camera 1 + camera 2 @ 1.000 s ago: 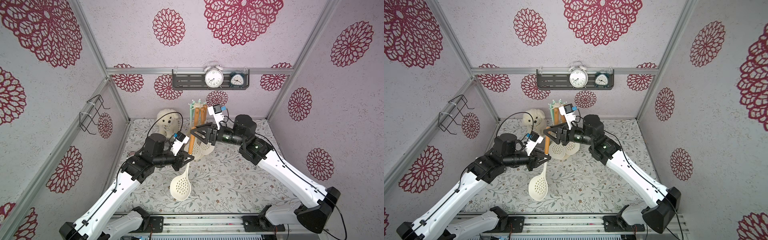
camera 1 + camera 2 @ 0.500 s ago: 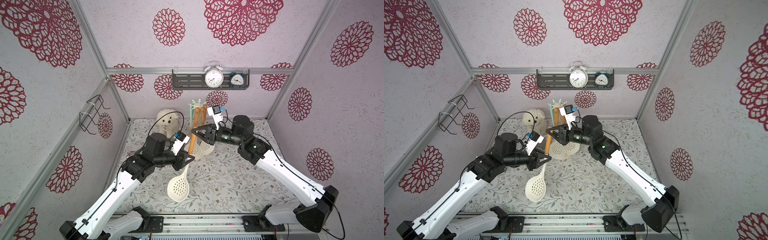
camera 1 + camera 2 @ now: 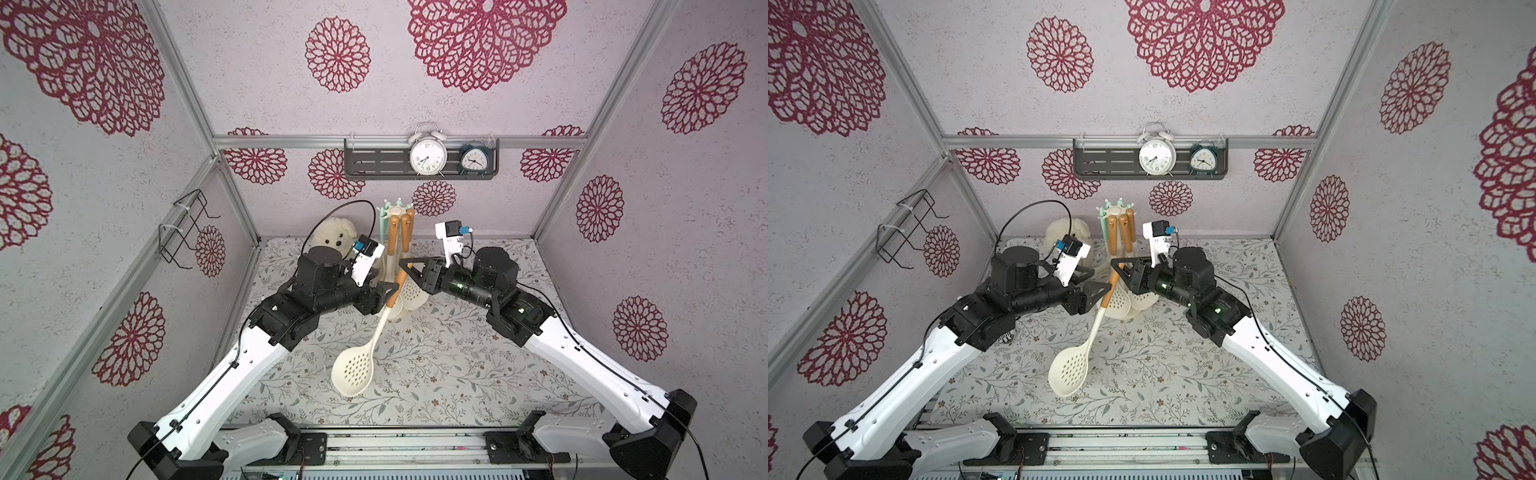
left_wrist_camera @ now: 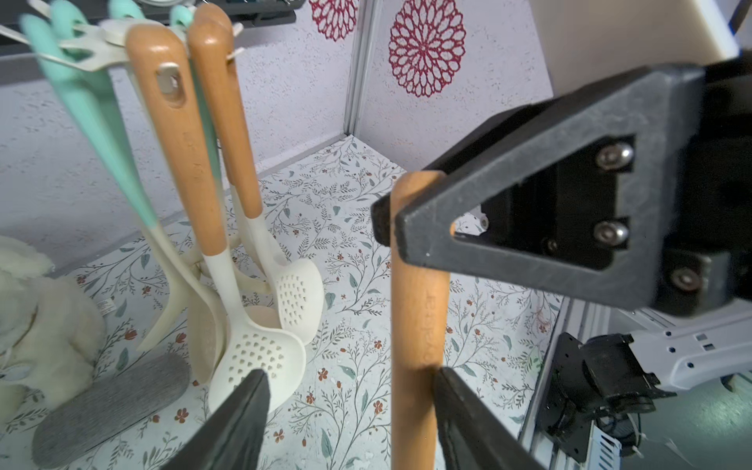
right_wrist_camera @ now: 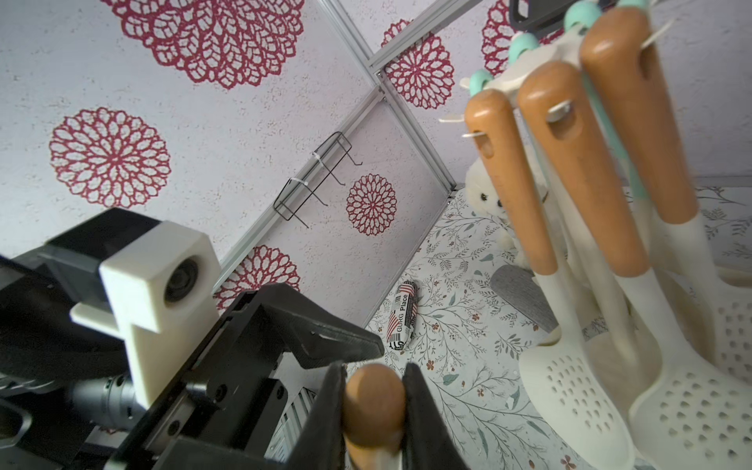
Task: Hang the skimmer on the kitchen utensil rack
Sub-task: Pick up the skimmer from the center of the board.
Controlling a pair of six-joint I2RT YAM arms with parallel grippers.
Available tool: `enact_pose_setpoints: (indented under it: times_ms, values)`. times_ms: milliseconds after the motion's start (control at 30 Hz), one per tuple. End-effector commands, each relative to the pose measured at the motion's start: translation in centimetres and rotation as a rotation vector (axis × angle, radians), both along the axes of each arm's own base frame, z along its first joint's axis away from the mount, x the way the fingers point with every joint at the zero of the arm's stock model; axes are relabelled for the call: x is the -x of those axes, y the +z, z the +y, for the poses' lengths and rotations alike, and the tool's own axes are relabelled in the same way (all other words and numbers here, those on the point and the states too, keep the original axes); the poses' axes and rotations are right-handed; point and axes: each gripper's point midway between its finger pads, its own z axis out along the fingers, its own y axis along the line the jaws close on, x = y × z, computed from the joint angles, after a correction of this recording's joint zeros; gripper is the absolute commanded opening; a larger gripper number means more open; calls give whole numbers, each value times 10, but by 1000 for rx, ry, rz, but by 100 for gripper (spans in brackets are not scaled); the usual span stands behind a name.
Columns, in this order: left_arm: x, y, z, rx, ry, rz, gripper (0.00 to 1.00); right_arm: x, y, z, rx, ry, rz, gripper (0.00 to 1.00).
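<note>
1. The cream plastic skimmer (image 3: 353, 370), with a round perforated head and an orange-brown wooden handle, hangs tilted just in front of the kitchen utensil rack (image 3: 395, 210), a tall cream pole stand with a star-shaped crown of hooks. It is not hung on any hook
2. The skimmer's handle end is up beside the rack. Its head is lower, toward the front of the floral-patterned worktop (image 3: 457, 374); whether the head touches the worktop cannot be told
3. The right end effector (image 5: 373, 376) is clenched on the rounded top end of the wooden handle, one black finger on each side
4. The left end effector (image 4: 350, 374) is released. Its fingers stand wide apart around the handle lower down; the wood lies against one finger (image 4: 464, 415), with a clear gap to the other
5. Several hanging utensils (image 4: 183, 142) with wooden or mint-green handles fill hooks on the rack, cream heads down near its base
6. A white plush toy (image 3: 334, 237) sits near the rack, behind the left arm
7. A black wire wall rack (image 3: 183, 232) is fixed to the side wall, and a dark grey slotted shelf (image 3: 374, 160) on the back wall carries two alarm clocks (image 3: 428, 156)
</note>
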Motion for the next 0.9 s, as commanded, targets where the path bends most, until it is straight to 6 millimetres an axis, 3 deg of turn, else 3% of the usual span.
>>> enact_pose_setpoints:
  times_ms: [0,300,433,567,667,700,767,867]
  values:
    - [-4,-2,-9,-33,-10,-24,65,8,45,-13,-130,-26,-56,0]
    - [-5,-9,-22,-46,-15,-31,45,8,45,-25,-175,-81,-12,0]
    - [-5,-9,-26,-40,-24,-31,27,8,43,-31,-201,-102,3,0]
    - [-4,-10,-25,-39,-13,-35,0,8,42,-35,-216,-120,7,0]
    - [-1,-7,-19,-30,5,-37,0,9,41,-42,-199,-150,-16,0]
    - [0,-6,-16,-32,8,-38,0,9,42,-45,-191,-158,-28,4]
    - [3,-6,-8,-55,27,-26,0,11,43,-51,-156,-177,-79,30]
    - [6,-4,8,-56,49,-5,0,17,41,-67,-95,-226,-174,55]
